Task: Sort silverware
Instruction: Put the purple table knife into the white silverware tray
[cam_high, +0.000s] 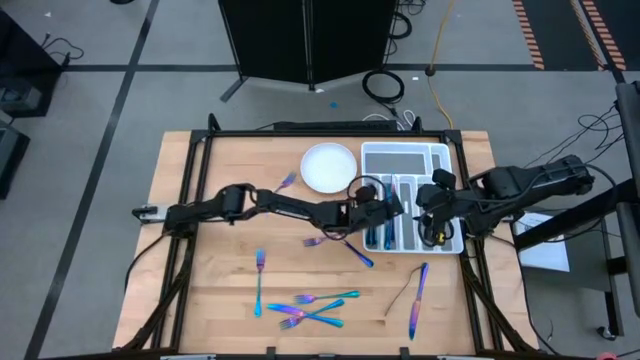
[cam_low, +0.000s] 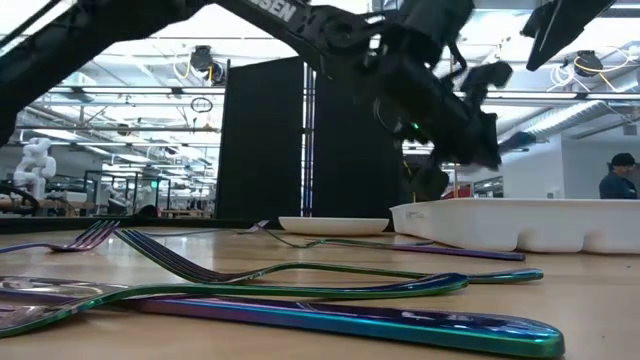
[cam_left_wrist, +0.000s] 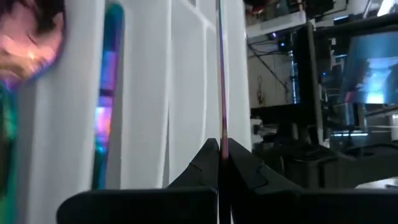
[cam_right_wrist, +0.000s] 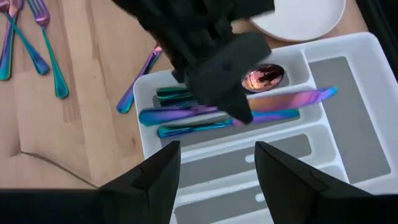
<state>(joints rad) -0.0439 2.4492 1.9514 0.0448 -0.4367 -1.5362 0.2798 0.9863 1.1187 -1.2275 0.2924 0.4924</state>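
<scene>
So far only a small share of the silverware has reached the white cutlery tray (cam_high: 440, 152): the right wrist view shows a few iridescent pieces lying lengthwise in its compartments, among them a knife (cam_right_wrist: 292, 98) and a spoon (cam_right_wrist: 264, 77), while the wider sections beside them show only grey liner. The left hand (cam_high: 375, 212) reaches over the tray's near edge, its fingers (cam_left_wrist: 205, 163) pinched tight on a thin piece of silverware (cam_left_wrist: 221, 74) seen edge-on and pointing along the dividers, so this piece looks about to be set down rather than already placed. The right hand (cam_right_wrist: 214, 167) hovers over the tray's other side with its fingers about half open and nothing between them. Most of the job is left, I judge: on the worktop (cam_high: 220, 290) lie a cluster of forks (cam_high: 305, 310), a lone fork (cam_high: 259, 268), a knife (cam_high: 417, 298) near the front right, two pieces just beside the tray's front corner and a fork by the white plate (cam_high: 328, 166). Which compartment each type belongs to I cannot tell.
</scene>
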